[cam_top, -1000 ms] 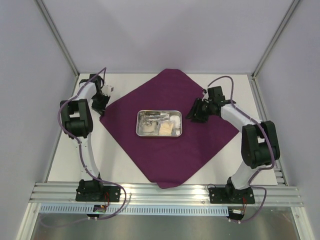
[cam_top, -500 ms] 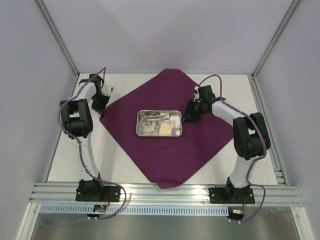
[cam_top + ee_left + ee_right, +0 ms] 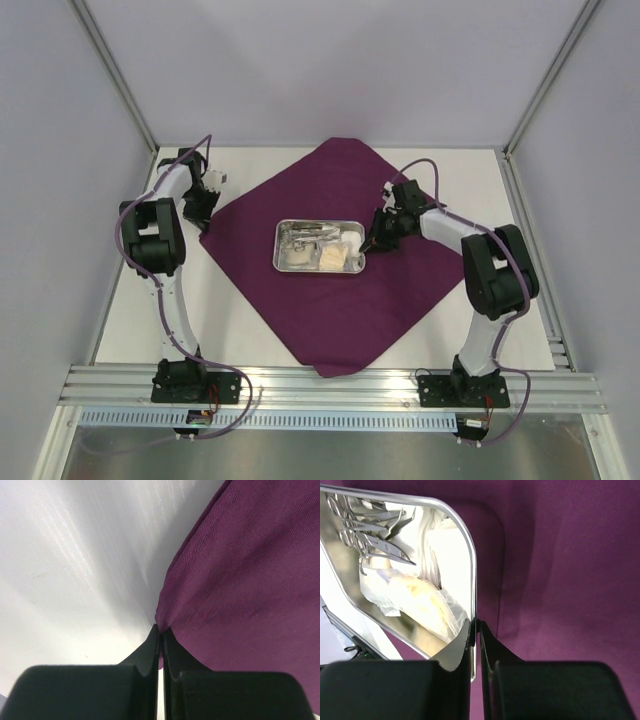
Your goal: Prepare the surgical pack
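Left pincer [image 3: 159, 636] tight on cloth [image 3: 240, 580] corner, seemingly — right pincer [image 3: 476, 630] tight on tray [image 3: 472, 565] rim.

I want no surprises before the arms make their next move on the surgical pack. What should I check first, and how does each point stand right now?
1. The left claw is shut on the cloth at its left corner: ok.
2. The right claw is shut across the right rim of the tray: ok.
3. The clamps and gauze lie inside the tray: ok.
4. The tray sits near the middle of the cloth: ok.
5. Either grip will hold under a pull: cannot tell.
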Robot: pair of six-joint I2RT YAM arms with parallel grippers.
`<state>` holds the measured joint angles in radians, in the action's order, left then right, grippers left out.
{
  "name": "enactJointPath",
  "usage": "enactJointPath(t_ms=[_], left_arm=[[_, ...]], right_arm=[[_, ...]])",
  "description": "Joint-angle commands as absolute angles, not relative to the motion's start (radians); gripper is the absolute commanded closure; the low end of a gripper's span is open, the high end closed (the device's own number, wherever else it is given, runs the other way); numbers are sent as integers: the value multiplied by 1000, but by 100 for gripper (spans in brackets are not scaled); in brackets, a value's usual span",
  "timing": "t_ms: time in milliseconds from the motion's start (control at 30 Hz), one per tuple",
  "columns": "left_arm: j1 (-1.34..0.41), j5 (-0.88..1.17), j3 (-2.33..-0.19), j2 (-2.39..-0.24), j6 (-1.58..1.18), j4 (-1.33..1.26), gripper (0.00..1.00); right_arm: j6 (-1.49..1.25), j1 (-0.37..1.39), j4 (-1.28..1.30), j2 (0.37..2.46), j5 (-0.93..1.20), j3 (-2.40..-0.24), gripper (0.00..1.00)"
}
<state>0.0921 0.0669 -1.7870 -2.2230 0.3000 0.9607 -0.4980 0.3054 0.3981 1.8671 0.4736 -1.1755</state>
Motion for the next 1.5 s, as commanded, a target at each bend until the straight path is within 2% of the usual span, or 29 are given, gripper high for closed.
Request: enactJointPath(t_ms=[0,333,833,867,967,1000,1100,1167,1267,1333,1367,1400,1467], left_arm=[[97,72,-1819,-2172,305,979,100],[97,67,-1839,-2169,314,989,100],[98,75,-1859,-2175,319,992,100],[97,81,-1858,-2175,318,991,100],[97,94,-1858,-2168,310,989,77],[98,95,-1858,-2164,310,988,64],[97,97,-1868,-2131,317,988,50],[98,106,-1875,-2082,319,992,46],[97,136,-1862,-1984,334,1034,41],[97,172,-1818,-1922,347,1071,40],[97,184,-1793,-1854,354,1106,37],[97,198,-1769,-1821,363,1124,36],[97,222,-1691,-1734,388,1173,36]], right_arm=[[-454,305,413,1827,443,-1128,98],[-403,305,451,1695,417,-980,99],[-379,279,497,1643,370,-942,98],[-380,278,497,1638,365,-942,96],[-379,278,523,1629,336,-963,73],[-379,278,535,1608,321,-972,61],[-387,282,615,1507,203,-1008,52],[-373,310,716,1436,41,-1049,48],[-353,447,824,1307,-154,-1060,41],[-363,616,839,1217,-192,-1028,37],[-371,677,831,1189,-210,-973,32],[-382,781,822,1162,-216,-947,31],[-417,871,798,1090,-203,-896,31]])
